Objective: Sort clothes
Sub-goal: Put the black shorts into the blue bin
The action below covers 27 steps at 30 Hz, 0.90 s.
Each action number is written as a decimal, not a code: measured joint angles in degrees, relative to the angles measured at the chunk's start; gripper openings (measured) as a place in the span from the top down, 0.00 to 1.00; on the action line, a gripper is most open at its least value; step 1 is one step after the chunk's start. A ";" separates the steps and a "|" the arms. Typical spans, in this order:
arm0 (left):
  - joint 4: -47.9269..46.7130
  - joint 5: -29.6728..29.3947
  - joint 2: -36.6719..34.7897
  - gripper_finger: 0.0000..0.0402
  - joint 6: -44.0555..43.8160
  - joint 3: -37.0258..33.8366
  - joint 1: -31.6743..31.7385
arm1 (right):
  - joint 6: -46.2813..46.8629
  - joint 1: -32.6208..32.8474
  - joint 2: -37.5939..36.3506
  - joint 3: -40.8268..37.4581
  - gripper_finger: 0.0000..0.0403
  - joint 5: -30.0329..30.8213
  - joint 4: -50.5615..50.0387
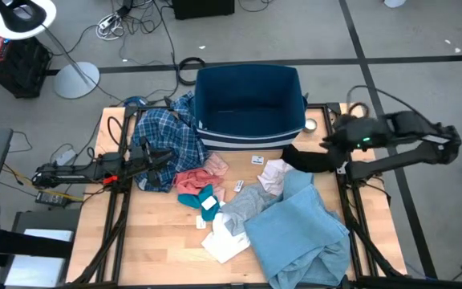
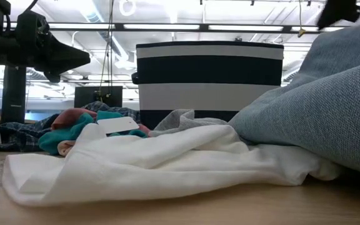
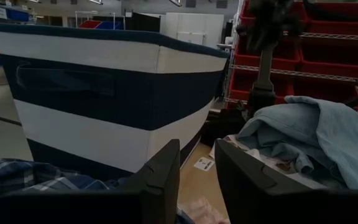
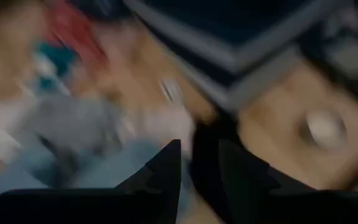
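because your right hand [image 1: 333, 144] hovered beside the bin [image 1: 251, 104], nothing visibly held, fingers slightly parted, while the left hand [image 1: 165, 157], also slightly parted, rested over the plaid shirt [image 1: 163, 132].

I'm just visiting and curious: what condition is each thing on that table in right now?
Bin: upright, no clothes seen inside.
Plaid shirt: crumpled beside the bin.
Light blue garment: heaped, largest pile.
White garment: rumpled on the table.
Teal garment: bunched by the salmon pink garment.
Left gripper: empty, fingers slightly apart.
Right gripper: above the table's right edge, moving.
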 joint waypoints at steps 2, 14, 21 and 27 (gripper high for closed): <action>0.00 0.00 0.00 0.73 0.01 0.00 -0.01 | 3.64 -0.14 2.66 -0.01 0.74 -2.35 -5.53; 0.00 0.00 0.00 0.73 0.01 0.00 -0.01 | 4.54 -11.84 6.22 -9.96 0.66 -13.77 -3.20; 0.00 0.00 0.00 0.73 0.01 -0.01 -0.01 | -3.63 -20.42 7.23 -18.53 0.56 -16.24 4.49; 0.00 0.00 0.00 0.73 0.00 -0.01 0.00 | -10.80 -23.68 9.88 -23.33 0.49 -14.92 11.44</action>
